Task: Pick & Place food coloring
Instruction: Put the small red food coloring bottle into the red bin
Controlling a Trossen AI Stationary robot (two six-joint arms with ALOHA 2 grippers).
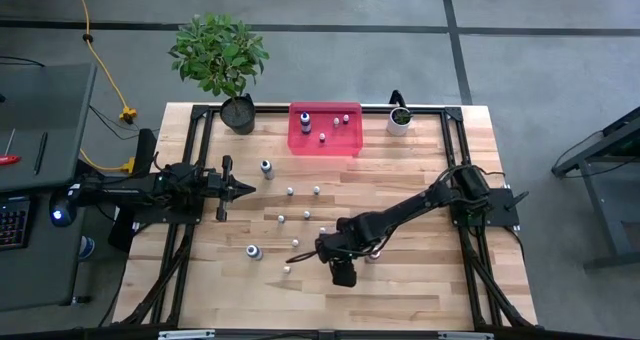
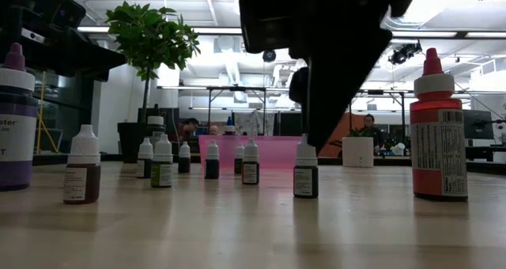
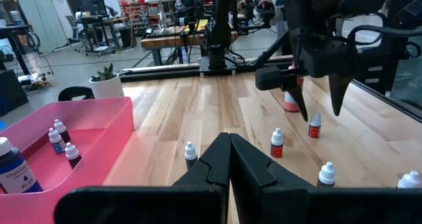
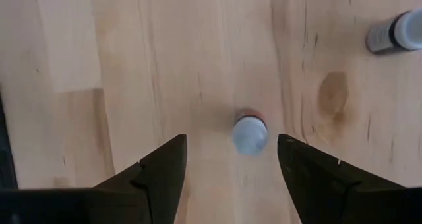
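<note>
Several tiny white-capped food coloring bottles [image 1: 290, 190] stand upright on the wooden table, with a larger red one [image 2: 437, 134] and a purple one [image 2: 16, 126] among them. My right gripper [image 4: 231, 140] hangs open near the table's middle, pointing steeply down. One small dark bottle [image 4: 250, 133] stands on the table below and between its fingers, untouched. In the left wrist view the same bottle [image 3: 315, 125] stands under the fingertips [image 3: 303, 105]. My left gripper [image 3: 229, 140] waits shut and level at the table's left [image 1: 240, 188].
A pink tray [image 1: 325, 145] at the far middle holds a blue bottle [image 1: 305, 118] and a few small ones. A white plant pot [image 1: 399, 120] stands to its right and a leafy plant in a dark pot [image 1: 238, 112] to its left. A black frame borders the table.
</note>
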